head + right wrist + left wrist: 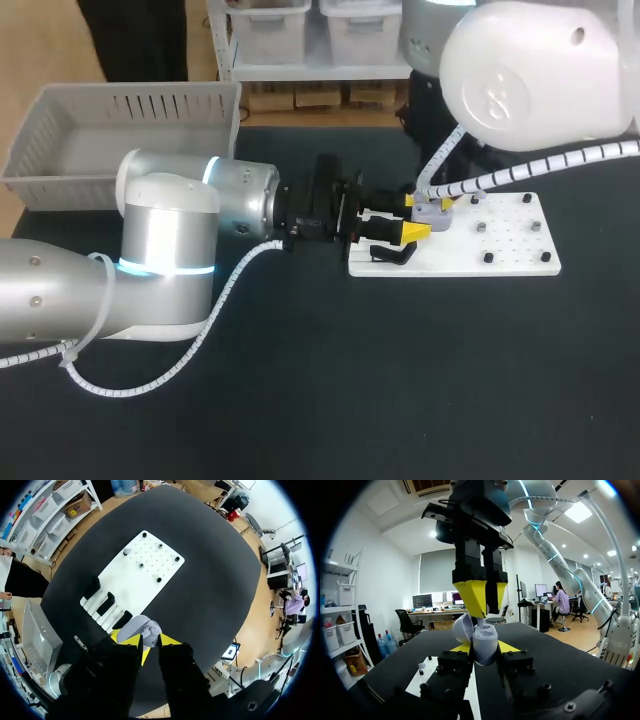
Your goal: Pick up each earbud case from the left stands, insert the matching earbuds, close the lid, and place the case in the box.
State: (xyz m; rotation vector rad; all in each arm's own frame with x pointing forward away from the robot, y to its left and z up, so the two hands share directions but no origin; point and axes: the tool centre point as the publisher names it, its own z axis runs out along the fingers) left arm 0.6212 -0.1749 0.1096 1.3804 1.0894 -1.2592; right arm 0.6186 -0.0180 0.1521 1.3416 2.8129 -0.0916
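Note:
A pale lavender earbud case (486, 645) hangs over the white board's near-left corner with its lid (462, 630) open. My left gripper (487, 648) is shut on the case body, one yellow tip on each side; the head view shows this left gripper (415, 216) and the case (435, 211). My right gripper (480, 611) comes down from above, its tips shut on a small white earbud (481, 623) at the case's mouth. In its own view the right gripper (150, 641) stands directly over the case (149, 630). The right arm's white link hides most of it in the head view.
The white pegboard (505, 245) lies right of centre with several dark pegs (488, 257) and black case stands (107, 603) along its left edge. One white earbud (126, 551) sits on a far peg. A grey basket (130, 105) stands at the back left.

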